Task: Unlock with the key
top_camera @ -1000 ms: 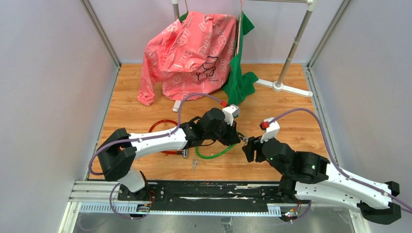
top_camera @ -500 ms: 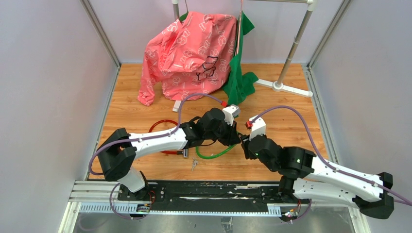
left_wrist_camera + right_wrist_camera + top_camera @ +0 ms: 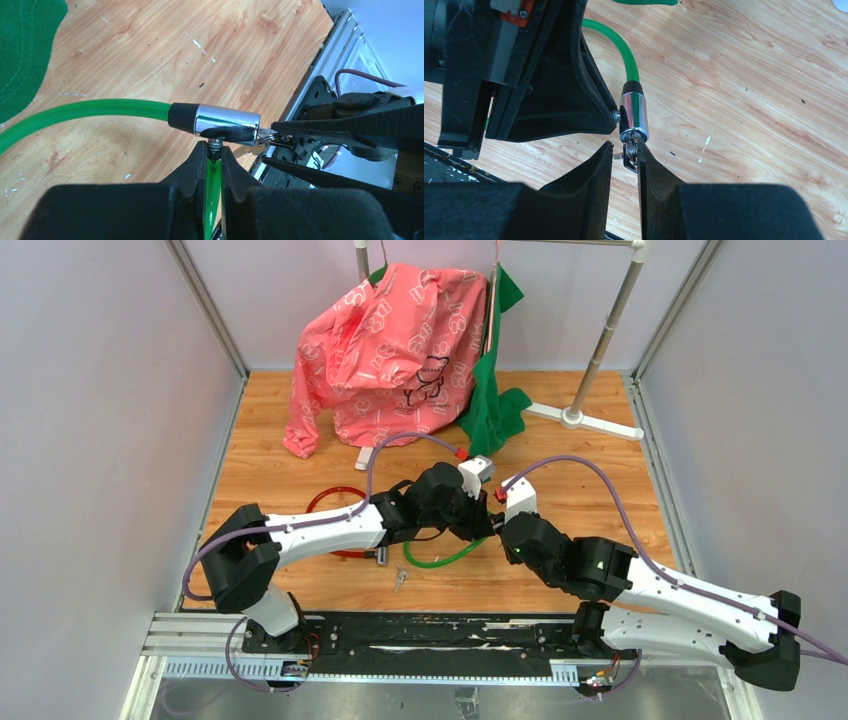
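Over the table (image 3: 600,430), near centre: key seated, turn apparently not yet made.
Left gripper (image 3: 214,152) pinches the green cable lock (image 3: 100,107) at its chrome barrel (image 3: 227,121); right gripper (image 3: 624,150) flanks the key (image 3: 630,159) in the barrel's end, grip unclear.

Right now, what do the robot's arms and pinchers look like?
The left arm and right arm are white tubes with chunky black joints. A purple cable loops along each, ending near a red plug. The left gripper and right gripper have matte black, wedge-shaped fingers.
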Motion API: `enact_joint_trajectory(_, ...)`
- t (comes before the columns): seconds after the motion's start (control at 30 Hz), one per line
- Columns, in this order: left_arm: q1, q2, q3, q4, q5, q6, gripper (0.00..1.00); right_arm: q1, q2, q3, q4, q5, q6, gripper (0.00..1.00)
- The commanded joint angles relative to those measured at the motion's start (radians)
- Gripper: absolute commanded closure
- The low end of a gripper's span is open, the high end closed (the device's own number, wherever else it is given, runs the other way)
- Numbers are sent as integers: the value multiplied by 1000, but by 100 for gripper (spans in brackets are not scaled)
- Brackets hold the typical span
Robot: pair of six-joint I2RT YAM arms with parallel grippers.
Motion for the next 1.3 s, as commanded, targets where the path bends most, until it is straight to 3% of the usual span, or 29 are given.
enact_joint_trajectory(0.0, -4, -24, 17, 50, 13, 3, 100, -14, -4, 21, -21, 0, -4, 73)
enact_joint_trajectory(0.33, -5, -43, 2, 61, 10, 3, 100, -18, 3, 6, -28, 19, 23, 100)
enact_joint_trajectory(0.73, -7, -57, -7, 79, 16, 13, 100, -27, -20, 0, -77, 43, 165, 100)
enact_joint_trajectory(1.27, -9, -60, -34, 50, 5, 19, 100, -36, -33, 8, -94, 105, 112, 100)
